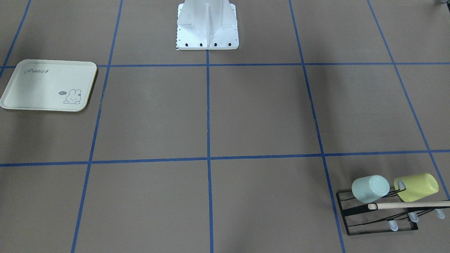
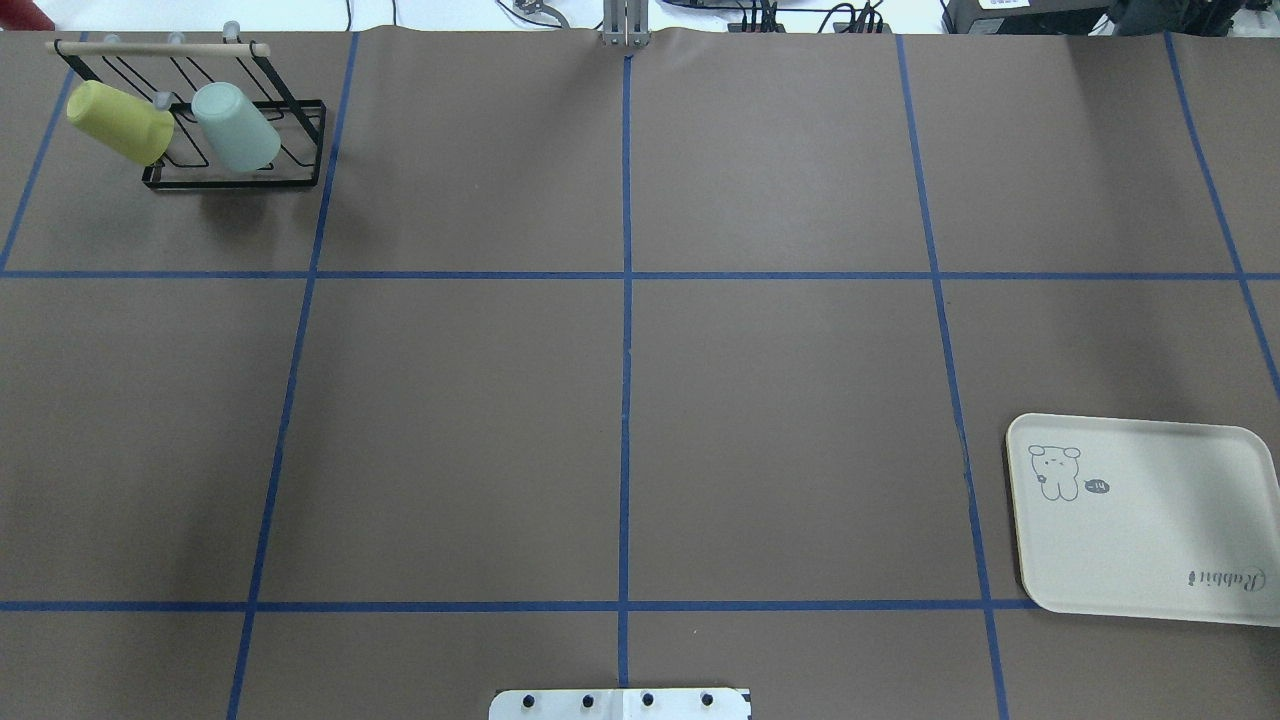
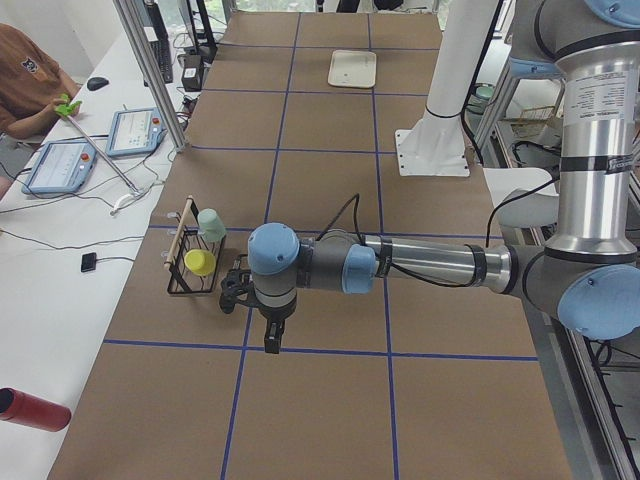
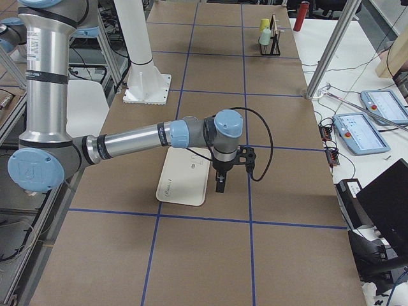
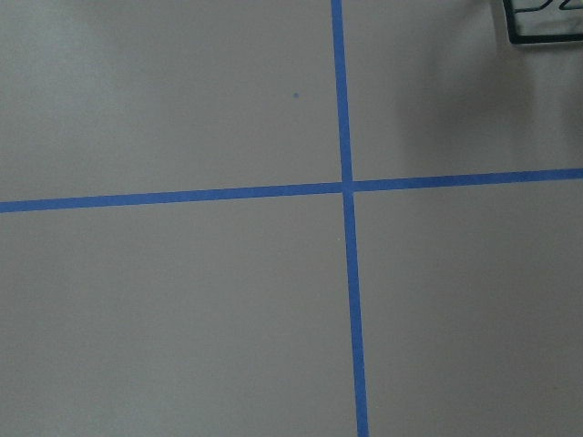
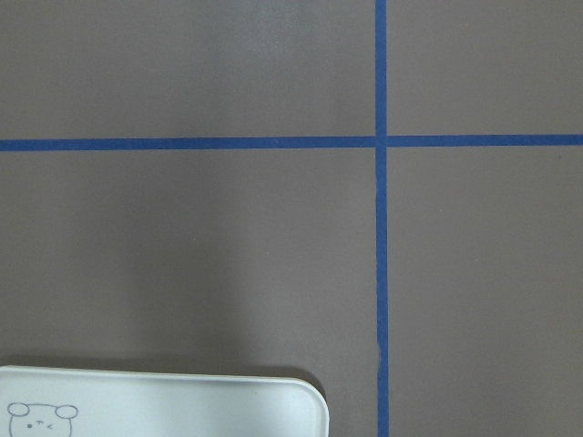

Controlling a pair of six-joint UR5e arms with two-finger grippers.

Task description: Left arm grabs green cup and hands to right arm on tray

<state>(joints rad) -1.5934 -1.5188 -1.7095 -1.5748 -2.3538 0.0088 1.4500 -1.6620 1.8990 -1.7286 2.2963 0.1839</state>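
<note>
Holding the green cup: a black wire rack [image 1: 346, 214] at the far corner of the table [image 1: 260, 112] on the robot's left; the green cup [image 1: 370, 188] sits tilted and mouth-down on it.
Neighbour: a yellow-green cup [image 1: 416, 187] just beside it on the same rack; whether they touch is hard to tell.
Obstruction: a wooden bar [image 1: 407, 204] runs along the rack's operator side, crossing low in front of both cups in the front-facing view.
Left arm [image 3: 420, 265]: stretched out level over the table.
Left gripper [image 3: 271, 335]: points down near the rack, clear of the cups; I cannot tell how its fingers stand.
Tray [image 1: 21, 95]: flat at the table's opposite end, well apart from the rack.
Right gripper [image 4: 220, 182]: hangs beside the tray's edge; I cannot tell its finger state.
</note>
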